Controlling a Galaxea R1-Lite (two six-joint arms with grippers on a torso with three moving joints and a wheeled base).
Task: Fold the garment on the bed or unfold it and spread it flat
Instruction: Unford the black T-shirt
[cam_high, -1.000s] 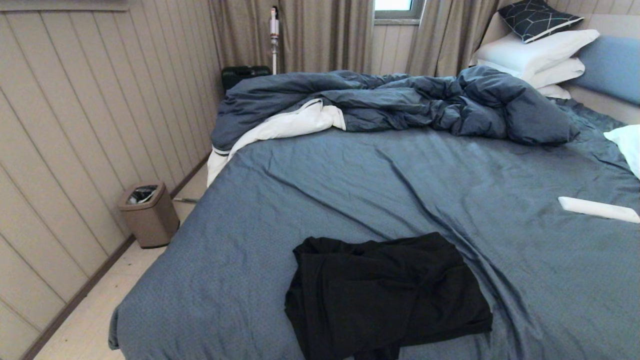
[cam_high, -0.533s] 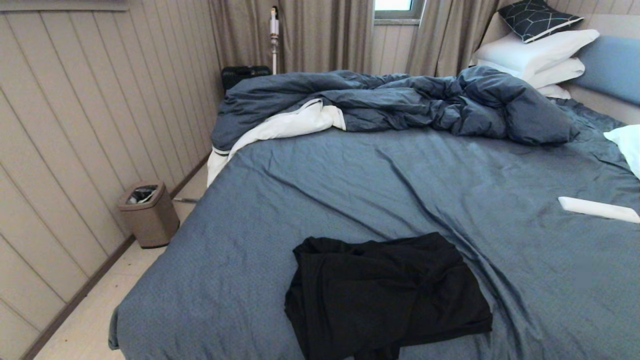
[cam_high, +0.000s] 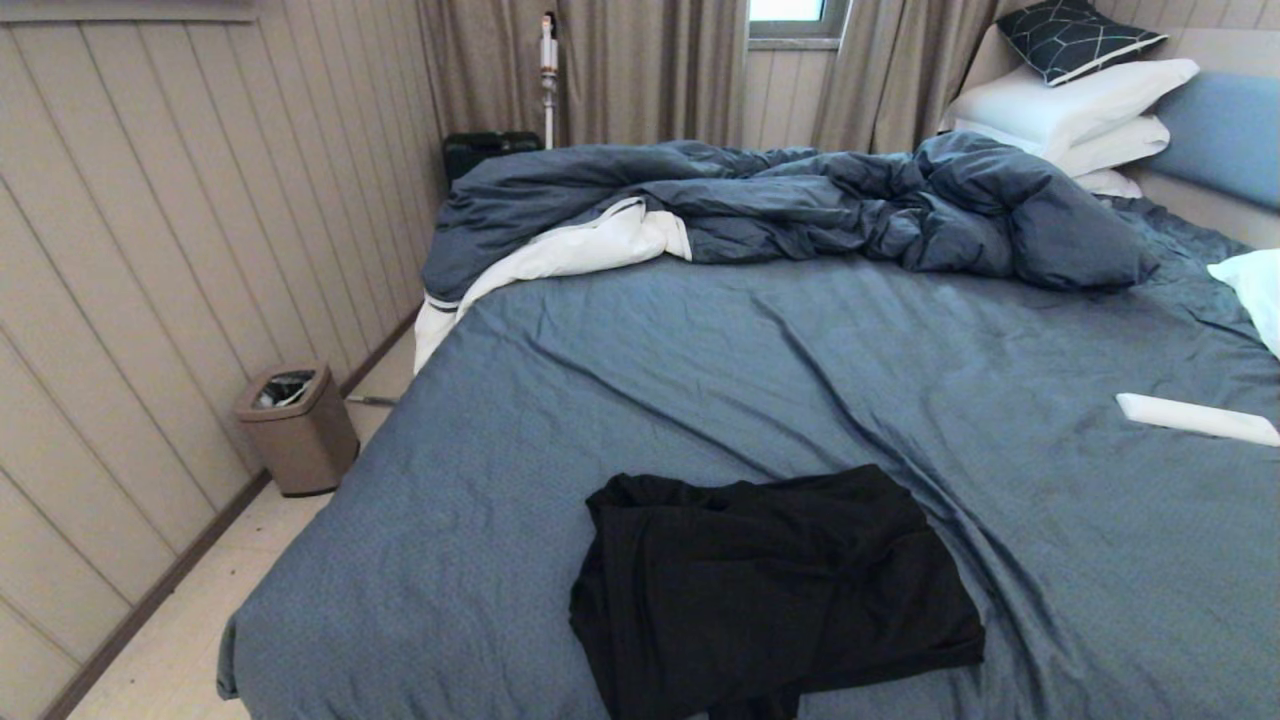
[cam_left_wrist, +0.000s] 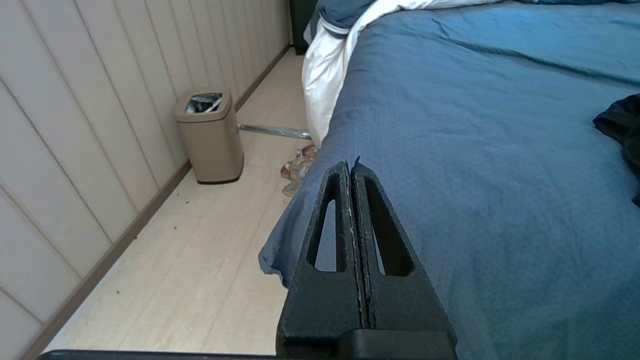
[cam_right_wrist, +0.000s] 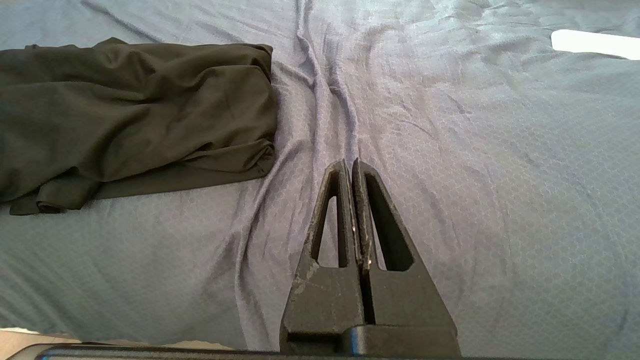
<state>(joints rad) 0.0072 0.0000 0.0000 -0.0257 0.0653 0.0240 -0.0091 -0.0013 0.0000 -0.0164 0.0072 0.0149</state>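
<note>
head view: black shirt (cam_high: 770, 590) folded in flat, roughly rectangular bundle on near part of bed (cam_high: 750, 380), well short of duvet (cam_high: 790, 205); no arm visible here.

left wrist view: left gripper (cam_left_wrist: 351, 167) pressed closed, empty, over bed's corner, bin (cam_left_wrist: 210, 135) on floor beyond; only shirt's edge (cam_left_wrist: 620, 125) shows.

right wrist view: right gripper (cam_right_wrist: 348, 165) closed, empty, above sheet near shirt (cam_right_wrist: 130, 115).

i judge cloth thin, light, limp, prone to slide and drag sheet. i'd pinch outer hem or corner, one layer only.

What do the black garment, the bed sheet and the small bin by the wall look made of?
Black garment: thin matte knit, apparently jersey; it lies in soft limp folds.
Bed sheet: finely textured woven fabric with long creases.
Bin: smooth beige, probably plastic or coated metal; unclear which.
</note>
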